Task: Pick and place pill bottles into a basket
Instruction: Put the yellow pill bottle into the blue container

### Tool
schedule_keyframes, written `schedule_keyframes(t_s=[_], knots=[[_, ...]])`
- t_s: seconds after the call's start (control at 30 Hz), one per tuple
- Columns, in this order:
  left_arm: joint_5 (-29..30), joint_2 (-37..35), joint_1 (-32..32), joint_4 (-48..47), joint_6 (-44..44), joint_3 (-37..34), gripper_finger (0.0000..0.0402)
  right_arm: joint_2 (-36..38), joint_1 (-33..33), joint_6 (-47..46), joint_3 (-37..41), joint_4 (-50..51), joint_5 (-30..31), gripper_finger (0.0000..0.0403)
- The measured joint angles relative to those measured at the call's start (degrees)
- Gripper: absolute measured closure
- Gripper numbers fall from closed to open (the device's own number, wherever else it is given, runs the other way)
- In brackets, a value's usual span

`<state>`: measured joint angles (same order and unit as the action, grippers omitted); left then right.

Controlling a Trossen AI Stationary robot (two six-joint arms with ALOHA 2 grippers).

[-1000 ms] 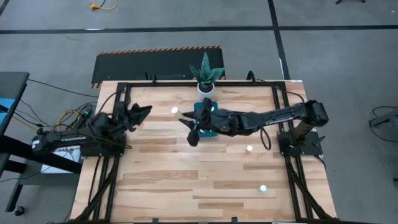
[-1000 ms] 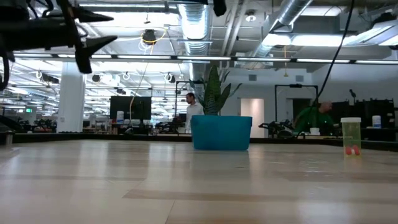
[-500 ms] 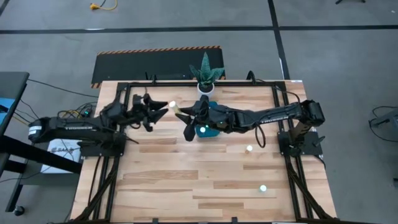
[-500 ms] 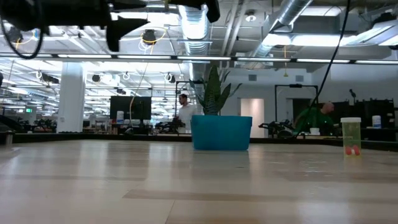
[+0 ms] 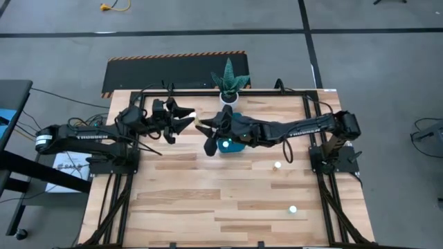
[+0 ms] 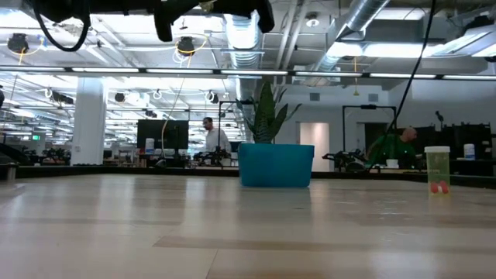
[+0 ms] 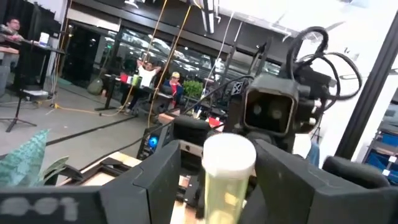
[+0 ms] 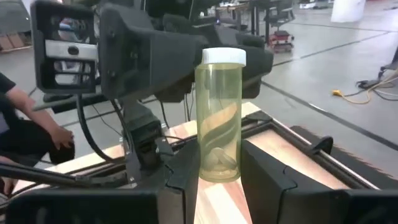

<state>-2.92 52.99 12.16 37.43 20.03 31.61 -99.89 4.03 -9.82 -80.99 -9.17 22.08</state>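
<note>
One pill bottle (image 8: 219,118), with a greenish clear body and a white cap, stands upright in the air between my two grippers, left of the teal basket (image 5: 234,146). Its cap shows in the high view (image 5: 195,117). My right gripper (image 8: 217,177) is shut on its lower body. My left gripper (image 7: 227,186) is open, its fingers on either side of the bottle's upper part (image 7: 227,168), facing the right gripper. I cannot tell whether the left fingers touch the bottle. One bottle's cap (image 5: 225,145) shows inside the basket. My right gripper pinches the bottle's lower body (image 8: 217,165) between its two fingers. The fingers come level from the table's right side and lie across the bottle. The bottle stands upright, cap up, lifted clear of the table.
Two more bottles stand on the table right of the basket (image 5: 277,165) and near the front right (image 5: 293,209); one shows in the low view (image 6: 438,170). A white pot with a spiky plant (image 5: 230,84) stands behind the basket at the far edge. People show in the room beyond.
My left gripper has risen and gone from the table's left edge toward the right, up to the bottle held by my right gripper. My right gripper has shifted a little toward the table's far edge with the bottle.
</note>
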Motion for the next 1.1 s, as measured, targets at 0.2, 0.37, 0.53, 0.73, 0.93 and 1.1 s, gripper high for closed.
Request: schedule_keyframes(t_s=[0.2,0.37,0.53,0.73,0.93,1.1], knots=[[0.13,0.02,0.02,-1.03,-0.13,0.02,0.0214,0.22,-0.37,1.31,-0.02,-0.47,-0.12,0.031],[0.37,0.02,0.04,-0.81,-0.09,0.02,0.0228,0.23,-0.76,1.31,-0.02,-0.72,-1.11,0.031],[0.18,0.02,0.0,-0.63,0.01,0.0,0.0278,0.23,-0.76,1.33,-0.02,-0.72,-1.06,0.031],[0.1,0.02,0.02,-0.5,0.35,-0.02,0.0339,0.23,-0.76,1.28,-0.02,-0.76,-1.05,0.0309],[0.05,0.02,0.02,-0.44,0.85,-0.04,0.0339,0.23,-0.76,2.87,-0.04,-0.62,-2.62,0.0281],[0.18,0.07,0.08,-0.28,0.85,-0.11,0.0336,0.36,-0.71,4.26,-0.13,3.12,-4.17,0.0228]])
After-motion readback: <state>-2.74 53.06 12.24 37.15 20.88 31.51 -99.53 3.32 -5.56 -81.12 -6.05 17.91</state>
